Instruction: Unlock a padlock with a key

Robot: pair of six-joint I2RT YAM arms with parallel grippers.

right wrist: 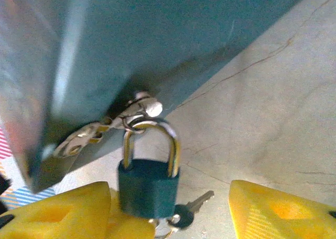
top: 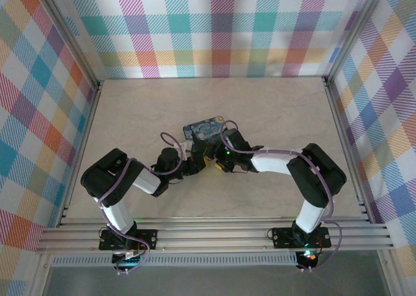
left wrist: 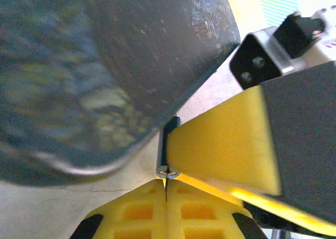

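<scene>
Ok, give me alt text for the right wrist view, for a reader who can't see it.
A small blue padlock is hooked by its silvery shackle through a metal latch on the edge of a dark blue-green tin, over a pale table. A key shows just below it, and the yellow fingers of the right gripper stand open to either side.
</scene>
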